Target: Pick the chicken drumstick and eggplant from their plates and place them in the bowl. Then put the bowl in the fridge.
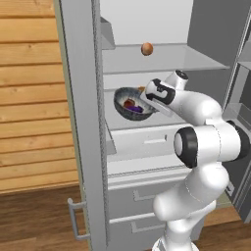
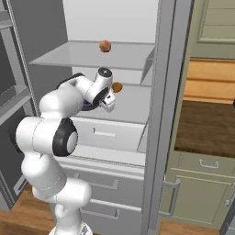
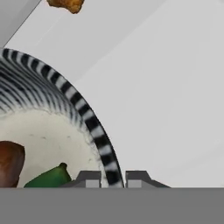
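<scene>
Striped bowl [image 3: 94,131] rim between closed jaws, drumstick [image 3: 9,162] inside

fridge [image 1: 81,122] open, arm reaching inside. bowl [image 1: 128,104] inside fridge, over middle shelf [image 1: 142,122], tilted toward left base camera; can't tell if it's resting on shelf. chicken drumstick [image 1: 129,103] and eggplant [image 1: 138,109] both in bowl, side by side, eggplant on side nearer gripper [image 3: 113,178]. gripper at bowl's rim, one finger inside, one outside. round ball [image 1: 147,48] on top shelf [image 1: 162,58], above bowl and further back. another small lump [image 2: 117,86] on middle shelf behind bowl. drawers [image 1: 147,142] below bowl's shelf.
</scene>
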